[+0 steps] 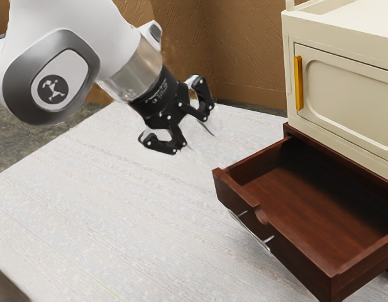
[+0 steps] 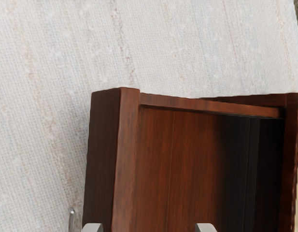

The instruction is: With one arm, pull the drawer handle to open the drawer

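Open drawer with its pull free of the gripper, exterior view
The reddish-brown wooden box drawer with a notched front panel [image 1: 294, 259], lower right of the frame, stands well out, its grained floor exposed; opening appears complete, though any remaining travel cannot be judged, and probably no further pull is needed. On its front, the slim silvery metal bar handle [image 1: 247, 231] is carried on short posts, untouched. Above, the cream cabinet [image 1: 344, 145] shows a rounded recessed door panel and an upright amber bar handle [image 1: 299, 83]. Left of the drawer, the whitish table [image 1: 87, 207] has a woven, faintly streaked surface. At upper centre, the black two-finger gripper [image 1: 197, 136] is spread wide, with nothing between its fingers; behind, a rough brown wall [image 1: 247, 47]
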